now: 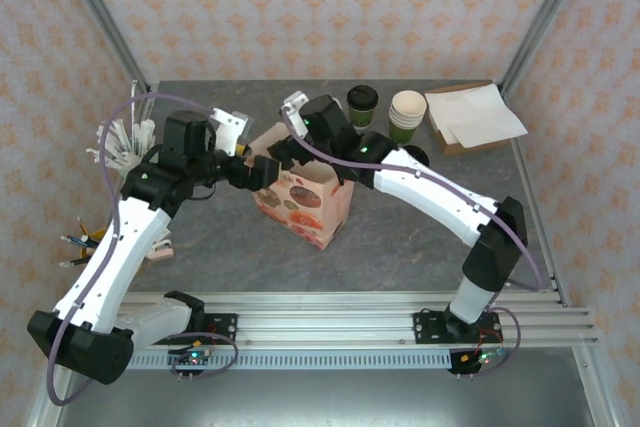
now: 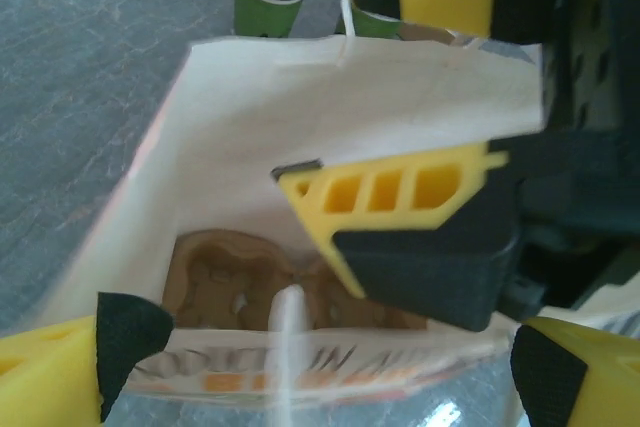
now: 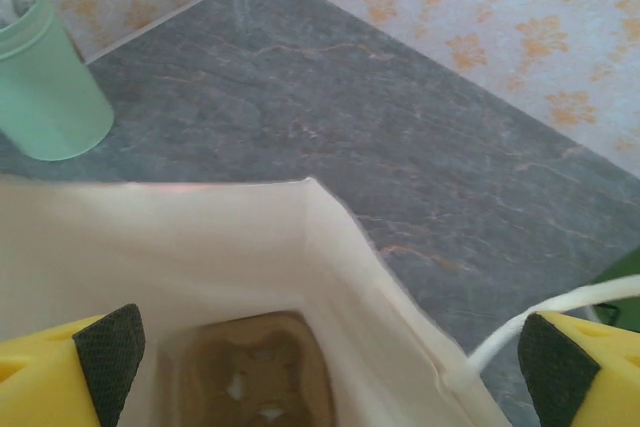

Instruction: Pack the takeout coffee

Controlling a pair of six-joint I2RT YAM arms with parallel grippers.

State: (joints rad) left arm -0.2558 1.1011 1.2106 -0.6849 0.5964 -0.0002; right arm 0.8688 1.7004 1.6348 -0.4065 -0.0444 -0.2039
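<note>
Closest to us, the left gripper (image 2: 338, 359) sits at the near lip of the paper bag (image 2: 300, 107), pads wide apart, gripping nothing. The right gripper (image 3: 330, 359) is spread too and holds nothing. Seen from the left wrist, one of its fingers (image 2: 400, 197) hangs inside the mouth and the other outside the far wall, so it straddles that wall w/o pinching it. At the bag's bottom lies a pulp cup carrier (image 2: 235, 277), no cup in it.

The takeout coffee (image 1: 362, 100), lid on, stands on the table (image 1: 220, 247) behind the bag, apart from both claws. We judge the step as getting the mouth wide, then fetching the cup. To do it well we'd:
- brace a wall w/ one arm so the bag can't fold or tip
- take the cup by its body, not the lid
- hold it upright & lower it straight into a carrier slot

In the way: the white string handle (image 3: 540, 317) loops by the right finger & could snag. The stack of lidless cups (image 1: 407, 112) stands just beside the coffee, so approach from the free side. The mint cup (image 3: 50, 87) is well apart, no bother.
</note>
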